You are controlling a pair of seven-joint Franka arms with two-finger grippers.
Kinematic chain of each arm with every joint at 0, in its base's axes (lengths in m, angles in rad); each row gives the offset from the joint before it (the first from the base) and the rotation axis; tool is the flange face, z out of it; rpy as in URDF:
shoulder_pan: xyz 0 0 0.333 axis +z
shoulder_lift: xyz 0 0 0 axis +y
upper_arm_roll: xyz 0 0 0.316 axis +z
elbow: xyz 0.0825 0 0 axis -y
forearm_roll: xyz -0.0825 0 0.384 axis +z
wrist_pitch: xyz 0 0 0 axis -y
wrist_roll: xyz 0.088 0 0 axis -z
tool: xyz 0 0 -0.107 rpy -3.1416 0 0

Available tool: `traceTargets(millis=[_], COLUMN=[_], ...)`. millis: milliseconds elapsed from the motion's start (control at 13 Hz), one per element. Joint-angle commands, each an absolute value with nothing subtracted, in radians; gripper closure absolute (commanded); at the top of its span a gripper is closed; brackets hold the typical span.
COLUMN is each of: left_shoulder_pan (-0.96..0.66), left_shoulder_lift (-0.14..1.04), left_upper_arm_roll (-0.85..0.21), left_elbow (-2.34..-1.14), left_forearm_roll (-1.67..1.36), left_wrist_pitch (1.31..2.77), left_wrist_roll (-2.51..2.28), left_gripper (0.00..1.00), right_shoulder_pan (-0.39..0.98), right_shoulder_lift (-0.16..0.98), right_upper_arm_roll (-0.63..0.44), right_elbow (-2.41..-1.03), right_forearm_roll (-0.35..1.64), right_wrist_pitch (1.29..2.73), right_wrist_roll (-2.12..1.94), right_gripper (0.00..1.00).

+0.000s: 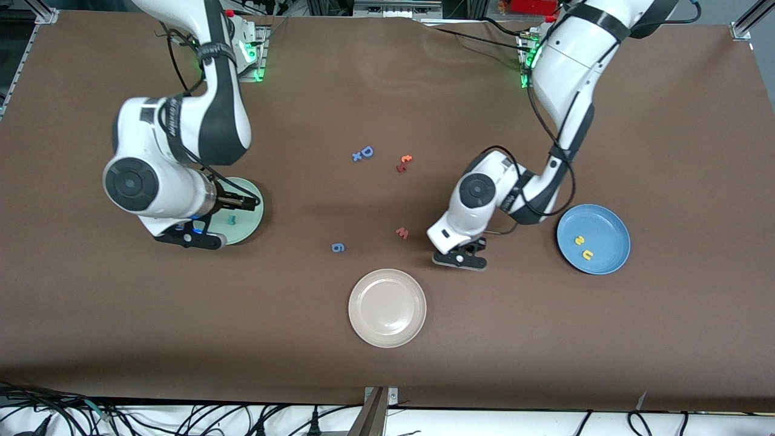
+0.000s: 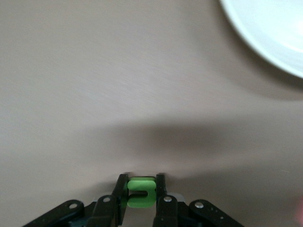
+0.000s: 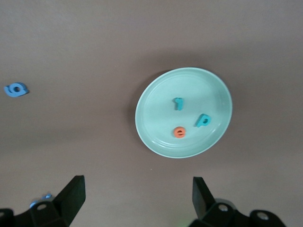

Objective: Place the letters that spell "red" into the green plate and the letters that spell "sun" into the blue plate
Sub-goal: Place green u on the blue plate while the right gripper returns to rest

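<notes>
The counter (image 1: 387,91) is plain brown. The green plate (image 3: 156,101) is pale mint, carrying a teal "r" (image 3: 178,103), a teal "d" (image 3: 203,120) and an orange "e" (image 3: 180,132). The blue plate (image 1: 611,233) holds two yellow letters (image 1: 583,247). A bright green letter (image 2: 141,192) sits between black fingers (image 2: 121,194). A third plate (image 1: 387,307) is beige-white.

Landmark = beige plate (image 1: 387,308), nearest the front cam. Green plate (image 3: 183,111) toward right arm's end, farther from cam, w/ "r" (image 3: 178,102), "e" (image 3: 180,132), "d" (image 3: 203,120) in it. Blue plate (image 1: 593,238) toward left arm's end, "s" (image 1: 579,240) & "u" (image 1: 587,254) in it.
</notes>
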State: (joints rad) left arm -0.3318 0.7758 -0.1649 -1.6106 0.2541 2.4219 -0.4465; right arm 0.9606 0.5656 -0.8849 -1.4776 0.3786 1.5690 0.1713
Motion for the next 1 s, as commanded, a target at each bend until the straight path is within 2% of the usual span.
traceTargets(millis=[0,384,614,921], left_shoulder_pan=[-0.273,-0.230,-0.170,-0.130], left_shoulder_lift=[0.747,0.681,0.600,0.499], left_upper_arm_roll=[-0.137,-0.023,-0.017,-0.006], left_elbow=[-1.621,-1.623,-1.634,-1.758], left_forearm_roll=[0.210,0.010,-0.017,-0.017], left_wrist_pitch=[2.391,2.283,2.128,2.118], left_wrist_roll=[-0.231,0.182,0.308,0.386], left_gripper=[0.83,0.81,0.79,0.79], right_shoulder_pan=[0.866,0.436,0.295,0.066], right_shoulder_lift=[0.454,0.296,0.201,0.052], right_upper_arm_roll=[-0.774,-0.277,-0.122,0.067], right_elbow=[-1.485,-1.499,-1.558,-1.683], right_forearm_roll=[0.278,0.068,-0.011,-0.017], right_wrist_pitch=[1.562,1.580,1.606,1.663], right_wrist_roll=[0.094,0.087,0.100,0.098], right_gripper=[0.00,0.00,0.00,0.00])
